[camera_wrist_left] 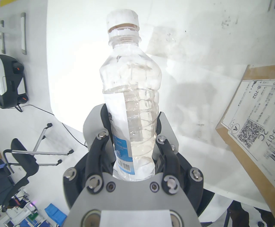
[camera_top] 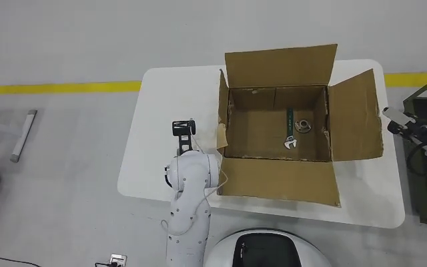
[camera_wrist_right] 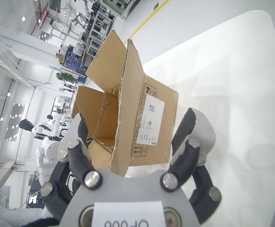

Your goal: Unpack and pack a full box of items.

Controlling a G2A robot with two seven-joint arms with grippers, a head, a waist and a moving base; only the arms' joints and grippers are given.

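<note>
The left gripper [camera_wrist_left: 133, 122] is clamped around the lower body of a bottle [camera_wrist_left: 131, 86], one black finger [camera_wrist_left: 106, 122] pressed to each side, the base toward the palm and the neck pointing away from the wrist. The bottle is clear, ribbed plastic with a white screw cap [camera_wrist_left: 122, 18]. A white wrap label [camera_wrist_left: 119, 137] runs down one side, with a blue band and a barcode near the base; its print is too small to make out.

Beyond the bottle lies the white table [camera_wrist_left: 193, 64], smooth but scuffed with grey marks. Near it is a brown corrugated flap of the box [camera_wrist_left: 257, 72], which carries a white shipping sticker [camera_wrist_left: 253, 120] with a square code and lines of print.

From above, this gripper [camera_top: 183, 128] hangs over the table just left of the box [camera_top: 277, 180], outside it. All four flaps are folded out. On the box floor lie a wrench [camera_top: 289, 128] with a dark green handle and bright metal head, and just beside it a small round metal part [camera_top: 303, 125].

The right gripper [camera_wrist_right: 135, 124] is spread wide, its rough black pads [camera_wrist_right: 184, 129] well apart with nothing between them. Past them the box [camera_wrist_right: 129, 86] shows a torn, ragged flap edge — and another white sticker [camera_wrist_right: 150, 122] on its side wall, with handling arrows printed on the cardboard beside it.
</note>
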